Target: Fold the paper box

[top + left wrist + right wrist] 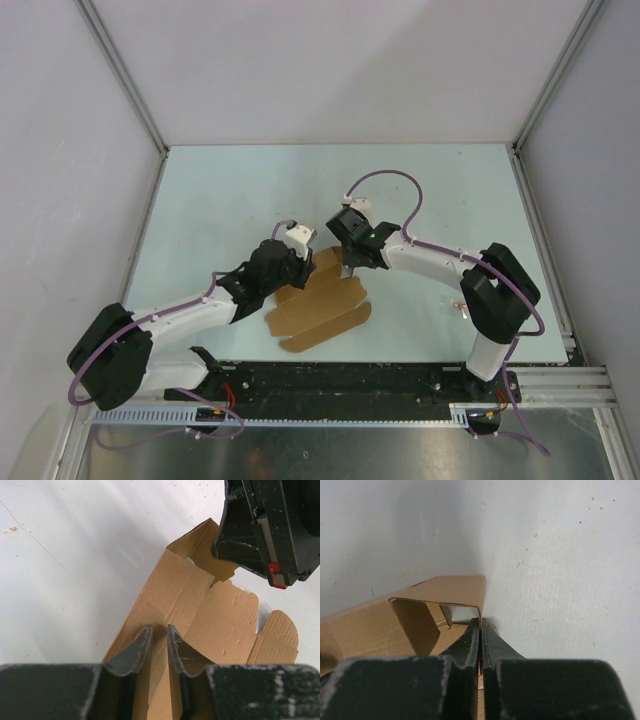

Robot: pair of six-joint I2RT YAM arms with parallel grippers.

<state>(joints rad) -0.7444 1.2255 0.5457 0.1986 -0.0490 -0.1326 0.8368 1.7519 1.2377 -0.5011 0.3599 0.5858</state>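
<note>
Pale green table (420, 190), white walls (330, 70), paper box (320, 310) near front edge, right gripper (480, 625) clamping it, left gripper (159, 632) hold unclear.

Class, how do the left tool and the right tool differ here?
The left tool has jaws slightly apart over a panel of the paper box; the right tool is shut on its raised flap. The left tool is at its left, the right tool at its right. Both are black.
</note>
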